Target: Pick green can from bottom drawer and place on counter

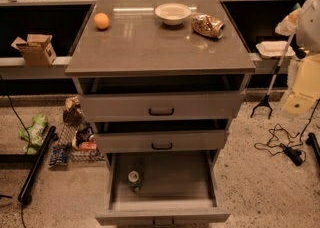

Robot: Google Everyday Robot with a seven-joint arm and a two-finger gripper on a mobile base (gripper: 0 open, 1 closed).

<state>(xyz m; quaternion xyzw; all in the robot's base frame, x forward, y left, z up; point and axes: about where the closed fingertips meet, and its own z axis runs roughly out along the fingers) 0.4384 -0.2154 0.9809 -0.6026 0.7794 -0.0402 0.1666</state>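
The green can [133, 181] stands upright in the open bottom drawer [162, 216], near its left wall and towards the front. It is dark green with a silver lid. The counter [160, 47] is the glossy grey-brown top of the cabinet above. My right gripper is partly in view; a pale blurred shape [309, 19] at the right edge, it hangs open beside the counter.
An orange ball [101, 20], a white bowl [172, 13] and a gold-brown packet [207, 25] lie at the counter's back. The two upper drawers [161, 106] stand slightly open. Litter [75, 132] and a black pole [35, 167] lie on the floor left; cables [285, 144] lie on the right.
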